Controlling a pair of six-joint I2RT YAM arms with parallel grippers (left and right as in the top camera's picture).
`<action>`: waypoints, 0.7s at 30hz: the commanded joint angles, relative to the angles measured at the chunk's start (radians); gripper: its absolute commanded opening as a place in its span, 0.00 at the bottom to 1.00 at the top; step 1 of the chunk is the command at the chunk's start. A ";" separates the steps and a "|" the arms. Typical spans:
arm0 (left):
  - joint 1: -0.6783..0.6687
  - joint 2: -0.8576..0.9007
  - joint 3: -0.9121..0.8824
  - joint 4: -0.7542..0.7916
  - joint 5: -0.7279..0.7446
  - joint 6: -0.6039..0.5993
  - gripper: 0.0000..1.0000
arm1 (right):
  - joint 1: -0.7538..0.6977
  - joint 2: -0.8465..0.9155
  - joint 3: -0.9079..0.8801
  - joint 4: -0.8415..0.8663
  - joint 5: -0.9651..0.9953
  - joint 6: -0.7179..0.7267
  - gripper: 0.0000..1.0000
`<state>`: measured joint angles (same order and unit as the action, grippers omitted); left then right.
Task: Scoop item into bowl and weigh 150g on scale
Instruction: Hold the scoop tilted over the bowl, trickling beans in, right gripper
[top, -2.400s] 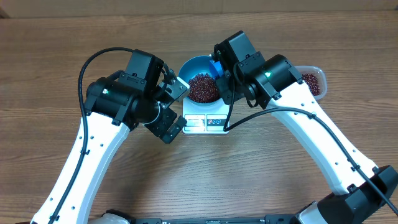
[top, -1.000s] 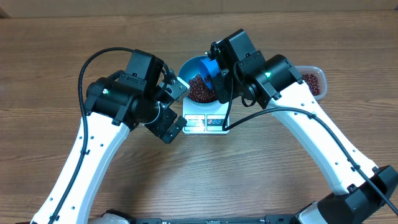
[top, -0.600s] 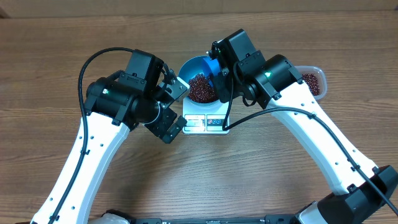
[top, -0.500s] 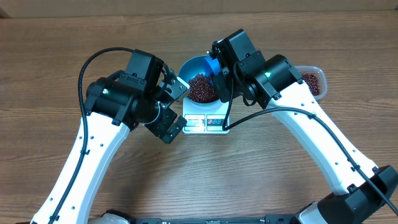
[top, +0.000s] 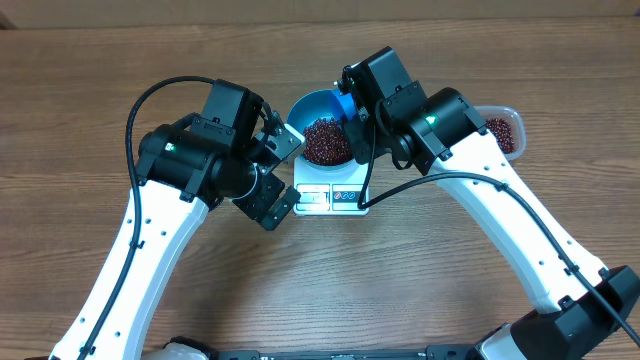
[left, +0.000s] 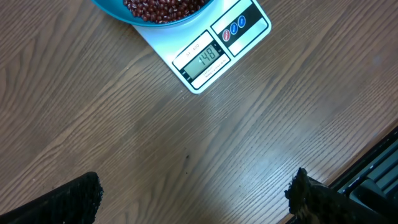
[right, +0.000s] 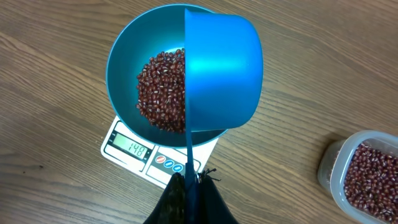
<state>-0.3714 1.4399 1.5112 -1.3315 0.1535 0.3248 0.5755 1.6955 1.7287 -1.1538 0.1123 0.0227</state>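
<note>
Pinching the scoop (right: 221, 68), the right gripper (right: 189, 186) is holding it over the bowl (right: 127, 68). The scale (left: 214, 56) is showing nearly enough. The left gripper (left: 196, 193) is hanging spread wide.

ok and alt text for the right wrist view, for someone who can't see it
A blue scoop, its handle pinched in the right gripper, hangs over a blue bowl of red-brown beans on a white scale that reads 148. A clear tub of beans sits at lower right on the wooden table.
</note>
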 joint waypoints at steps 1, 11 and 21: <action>0.005 -0.013 -0.003 0.001 0.015 0.023 1.00 | -0.005 0.003 0.022 0.003 0.018 0.003 0.04; 0.005 -0.013 -0.003 0.001 0.016 0.023 1.00 | -0.005 0.003 0.022 0.002 0.018 0.004 0.04; 0.005 -0.013 -0.003 0.001 0.015 0.023 1.00 | -0.005 0.003 0.022 0.006 0.038 0.003 0.04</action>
<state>-0.3714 1.4399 1.5112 -1.3315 0.1535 0.3248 0.5758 1.6955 1.7287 -1.1534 0.1169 0.0227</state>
